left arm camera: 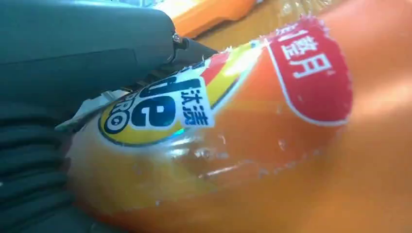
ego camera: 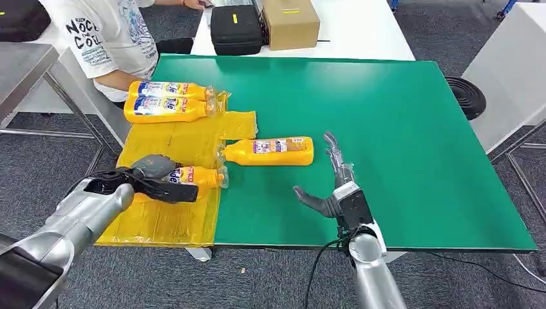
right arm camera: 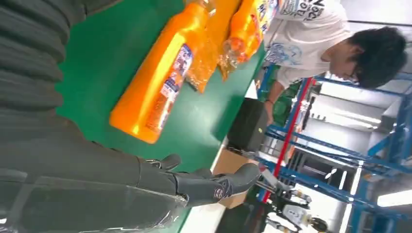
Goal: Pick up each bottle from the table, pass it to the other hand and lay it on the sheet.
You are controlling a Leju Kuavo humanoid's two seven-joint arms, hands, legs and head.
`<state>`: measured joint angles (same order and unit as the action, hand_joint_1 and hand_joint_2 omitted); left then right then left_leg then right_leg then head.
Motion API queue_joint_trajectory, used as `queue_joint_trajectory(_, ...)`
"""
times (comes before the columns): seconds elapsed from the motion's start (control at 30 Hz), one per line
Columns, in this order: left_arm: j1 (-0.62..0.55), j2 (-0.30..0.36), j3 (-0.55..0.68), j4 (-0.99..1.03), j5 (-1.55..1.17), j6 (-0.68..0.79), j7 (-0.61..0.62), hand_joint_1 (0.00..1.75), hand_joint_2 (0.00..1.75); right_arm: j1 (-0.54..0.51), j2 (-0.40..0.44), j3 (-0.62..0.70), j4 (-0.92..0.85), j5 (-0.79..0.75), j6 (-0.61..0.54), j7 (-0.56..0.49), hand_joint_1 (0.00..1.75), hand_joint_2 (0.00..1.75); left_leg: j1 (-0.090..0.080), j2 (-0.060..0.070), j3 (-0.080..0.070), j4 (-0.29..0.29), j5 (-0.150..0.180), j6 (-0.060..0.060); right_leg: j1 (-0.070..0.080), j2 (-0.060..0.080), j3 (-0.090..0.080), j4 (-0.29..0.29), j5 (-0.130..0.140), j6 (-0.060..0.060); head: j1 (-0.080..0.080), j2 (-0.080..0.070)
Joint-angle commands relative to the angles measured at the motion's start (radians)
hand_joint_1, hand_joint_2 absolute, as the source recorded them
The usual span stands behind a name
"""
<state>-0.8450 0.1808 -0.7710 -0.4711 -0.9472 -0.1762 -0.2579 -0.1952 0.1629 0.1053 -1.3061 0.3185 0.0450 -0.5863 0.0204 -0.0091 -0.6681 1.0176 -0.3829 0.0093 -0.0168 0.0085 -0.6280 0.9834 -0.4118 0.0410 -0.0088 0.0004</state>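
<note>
My left hand (ego camera: 153,175) grips the base end of an orange bottle (ego camera: 196,175), which lies low over the yellow sheet (ego camera: 161,222) at the table's left side. The left wrist view shows that bottle's label (left arm camera: 165,109) close up against my hand (left arm camera: 73,58). A second orange bottle (ego camera: 270,151) lies on its side on the green table (ego camera: 399,129), its neck at the sheet's edge. My right hand (ego camera: 329,183) hovers open just right of it, fingers straight; the right wrist view shows this hand (right arm camera: 160,182) beside the bottle (right arm camera: 155,92). Two more bottles (ego camera: 167,102) lie on the sheet's far end.
A person in a white T-shirt (ego camera: 109,38) stands at the table's far left corner. A black case (ego camera: 236,29) and a cardboard box (ego camera: 290,22) sit on the white table beyond. A grey table (ego camera: 19,71) stands to the left.
</note>
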Motion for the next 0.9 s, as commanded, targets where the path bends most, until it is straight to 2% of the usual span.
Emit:
queue_joint_trajectory(0.03,-0.044,-0.034,-0.060,0.099,0.002,0.008,0.004,1.43,1.75,-0.065,0.008,-0.033,0.166,-0.003,-0.008,-0.003,0.00,1.75,0.000,0.001,0.008,0.000,-0.003,0.001,0.000,0.000,0.008,0.000,-0.003,-0.002,0.000,0.000)
queue_joint_trajectory(0.23,-0.031,-0.029,-0.061,0.101,0.004,0.017,0.004,1.45,1.75,-0.055,0.010,-0.031,0.163,-0.001,-0.012,-0.007,0.00,1.75,0.000,0.002,0.007,0.000,-0.003,0.001,0.001,0.000,0.007,-0.001,-0.002,-0.002,0.000,0.000)
queue_joint_trajectory(0.33,-0.013,-0.016,-0.060,0.097,0.007,0.029,0.005,1.34,1.75,-0.044,0.012,-0.028,0.160,0.003,-0.012,-0.009,0.00,1.75,0.000,0.002,0.006,-0.001,-0.002,0.001,0.000,0.001,0.006,-0.001,-0.002,-0.001,0.000,0.000)
queue_joint_trajectory(0.37,-0.009,-0.013,-0.060,0.097,0.007,0.031,0.006,1.20,1.75,-0.044,0.012,-0.026,0.161,0.004,-0.011,-0.009,0.00,1.75,-0.001,0.002,0.009,-0.001,-0.003,0.001,0.000,0.000,0.008,-0.001,-0.003,-0.002,0.000,0.000)
queue_joint_trajectory(0.4,-0.006,-0.011,-0.060,0.097,0.007,0.033,0.005,0.98,1.75,-0.045,0.013,-0.025,0.162,0.005,-0.011,-0.009,0.00,1.75,-0.001,0.002,0.009,-0.001,-0.003,0.001,0.000,0.000,0.008,-0.001,-0.003,-0.002,0.000,0.000)
queue_joint_trajectory(0.43,0.002,-0.005,-0.058,0.093,0.008,0.038,0.007,0.68,1.75,-0.048,0.014,-0.023,0.167,0.006,-0.010,-0.009,0.00,1.75,-0.001,0.003,0.009,-0.001,-0.003,0.001,0.000,0.001,0.009,-0.001,-0.003,-0.002,0.000,0.000)
queue_joint_trajectory(0.47,0.006,-0.002,-0.057,0.091,0.009,0.040,0.011,0.52,1.75,-0.050,0.015,-0.022,0.171,0.007,-0.010,-0.009,0.00,1.75,-0.001,0.003,0.008,-0.001,-0.003,0.001,0.000,0.002,0.008,-0.001,-0.002,-0.002,0.000,0.000)
queue_joint_trajectory(0.53,0.008,0.000,-0.057,0.092,0.009,0.041,0.010,0.52,1.75,-0.051,0.016,-0.022,0.171,0.007,-0.010,-0.009,0.00,1.75,-0.001,0.002,0.005,-0.001,-0.002,0.000,0.000,0.001,0.005,-0.001,-0.001,-0.001,0.000,0.000)
queue_joint_trajectory(0.57,0.008,0.000,-0.057,0.092,0.009,0.041,0.010,0.52,1.75,-0.051,0.016,-0.022,0.171,0.007,-0.010,-0.009,0.00,1.75,-0.001,0.003,0.009,-0.001,-0.003,0.000,0.000,0.002,0.009,-0.001,-0.002,-0.002,0.000,0.000)
queue_joint_trajectory(0.63,0.009,0.000,-0.055,0.090,0.009,0.040,0.015,0.33,1.75,-0.056,0.017,-0.022,0.178,0.007,-0.010,-0.009,0.00,1.75,-0.001,0.002,0.006,-0.001,-0.002,0.000,0.000,0.001,0.007,-0.001,-0.001,-0.002,0.000,0.000)
queue_joint_trajectory(0.67,0.010,0.000,-0.056,0.090,0.008,0.039,0.017,0.16,1.75,-0.058,0.017,-0.022,0.180,0.008,-0.010,-0.010,0.00,1.75,-0.001,0.003,0.010,-0.001,-0.004,0.001,0.000,0.001,0.010,0.000,-0.003,-0.003,0.000,0.000)
queue_joint_trajectory(0.7,0.016,0.004,-0.056,0.089,0.008,0.040,0.019,0.03,1.75,-0.063,0.019,-0.021,0.185,0.008,-0.009,-0.010,0.00,1.75,-0.001,0.002,0.007,-0.001,-0.002,0.000,0.000,0.001,0.007,0.000,-0.002,-0.001,0.000,0.000)
queue_joint_trajectory(0.9,0.031,0.011,-0.057,0.080,0.003,0.037,0.027,0.00,1.75,-0.067,0.014,-0.016,0.192,0.008,-0.010,-0.009,0.00,1.75,-0.001,0.003,0.009,-0.001,-0.003,0.001,0.000,0.002,0.008,0.000,-0.002,-0.002,0.000,0.000)
